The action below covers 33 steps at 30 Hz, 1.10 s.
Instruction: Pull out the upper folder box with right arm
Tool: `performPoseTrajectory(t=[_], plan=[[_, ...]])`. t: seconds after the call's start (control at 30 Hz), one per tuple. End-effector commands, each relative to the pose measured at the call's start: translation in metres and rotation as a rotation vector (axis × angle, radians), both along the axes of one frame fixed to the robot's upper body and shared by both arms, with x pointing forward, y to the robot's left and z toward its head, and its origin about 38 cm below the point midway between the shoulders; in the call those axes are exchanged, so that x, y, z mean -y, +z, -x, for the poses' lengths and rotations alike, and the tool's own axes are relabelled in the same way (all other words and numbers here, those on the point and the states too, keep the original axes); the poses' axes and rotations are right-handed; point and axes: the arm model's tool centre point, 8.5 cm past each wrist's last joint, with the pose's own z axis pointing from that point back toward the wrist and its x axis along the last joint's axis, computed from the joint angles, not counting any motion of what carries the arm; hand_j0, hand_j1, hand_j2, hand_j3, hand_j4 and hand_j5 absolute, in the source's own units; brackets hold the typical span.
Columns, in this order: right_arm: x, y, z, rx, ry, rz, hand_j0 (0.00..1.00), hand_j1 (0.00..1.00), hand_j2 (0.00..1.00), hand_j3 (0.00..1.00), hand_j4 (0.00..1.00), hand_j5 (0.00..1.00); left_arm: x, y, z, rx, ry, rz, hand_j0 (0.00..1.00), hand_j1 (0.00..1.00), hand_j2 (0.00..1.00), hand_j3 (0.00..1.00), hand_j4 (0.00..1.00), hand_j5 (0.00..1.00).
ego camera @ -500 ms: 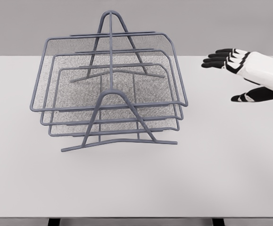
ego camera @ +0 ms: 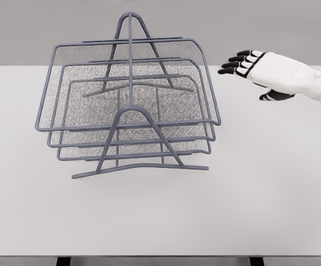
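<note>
- A three-tier rack of grey-blue metal wire (ego camera: pixel 128 105) is standing on the left half of the white matte table (ego camera: pixel 204 216), its two A-shaped wire end frames rising at front and back.
- Three shallow trays with fine mesh floors and rounded wire rims are sitting stacked in it, each one stepping outward above the one below.
- The upper folder box (ego camera: pixel 71 61), the widest mesh tray, is lying at the top of the stack, fully seated between the A-frames; its right rim is sloping down toward the front corner.
- My right hand (ego camera: pixel 268 72), white-shelled with black fingers (ego camera: pixel 233 64), is hovering above the table's far right side, palm down, fingers stretched out and slightly spread, gripping nothing.
- My fingertips are pointing left at the upper tray's right rim, near it but clear of it, at about the height of its rear corner.
- My white forearm is running off the right edge.
</note>
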Motion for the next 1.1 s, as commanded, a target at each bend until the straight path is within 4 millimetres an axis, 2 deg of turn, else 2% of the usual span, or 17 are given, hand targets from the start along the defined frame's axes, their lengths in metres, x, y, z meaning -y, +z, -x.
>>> performPoseTrajectory(t=[0.0, 0.13, 0.23, 0.33, 0.37, 0.4, 0.6, 1.07], plan=[[-0.002, -0.017, -0.007, -0.082, -0.003, -0.080, 1.00, 1.00, 1.00, 1.00, 1.00, 1.00, 0.000, 0.000, 0.000, 0.000, -0.001, 0.000, 1.00, 1.00, 1.00, 1.00, 1.00, 1.00], [0.001, 0.001, -0.009, -0.124, 0.022, -0.245, 1.00, 1.00, 1.00, 1.00, 1.00, 1.00, 0.000, 0.000, 0.000, 0.000, 0.000, 0.000, 1.00, 1.00, 1.00, 1.00, 1.00, 1.00], [-0.012, -0.011, -0.008, -0.167, 0.057, -0.224, 1.00, 1.00, 1.00, 1.00, 1.00, 1.00, 0.000, 0.000, 0.000, 0.000, 0.000, 0.000, 1.00, 1.00, 1.00, 1.00, 1.00, 1.00], [-0.023, -0.012, -0.009, -0.175, 0.084, -0.189, 1.00, 1.00, 1.00, 1.00, 1.00, 1.00, 0.000, 0.000, 0.000, 0.000, -0.001, 0.000, 1.00, 1.00, 1.00, 1.00, 1.00, 1.00], [-0.030, -0.019, -0.009, -0.206, 0.103, -0.157, 1.00, 1.00, 1.00, 1.00, 1.00, 1.00, 0.000, 0.000, 0.001, -0.002, 0.001, 0.000, 1.00, 1.00, 1.00, 1.00, 1.00, 1.00], [-0.030, -0.025, -0.008, -0.222, 0.100, -0.151, 1.00, 1.00, 1.00, 1.00, 1.00, 1.00, 0.000, 0.000, 0.000, 0.000, -0.001, 0.000, 1.00, 1.00, 1.00, 1.00, 1.00, 1.00], [-0.022, -0.036, -0.009, -0.250, 0.078, -0.119, 1.00, 1.00, 1.00, 1.00, 1.00, 1.00, 0.000, 0.000, 0.000, 0.000, 0.000, 0.000, 1.00, 1.00, 1.00, 1.00, 1.00, 1.00], [0.026, -0.019, -0.001, -0.231, -0.003, -0.042, 1.00, 1.00, 1.00, 1.00, 1.00, 1.00, 0.000, 0.000, 0.000, 0.000, 0.000, 0.000, 1.00, 1.00, 1.00, 1.00, 1.00, 1.00]])
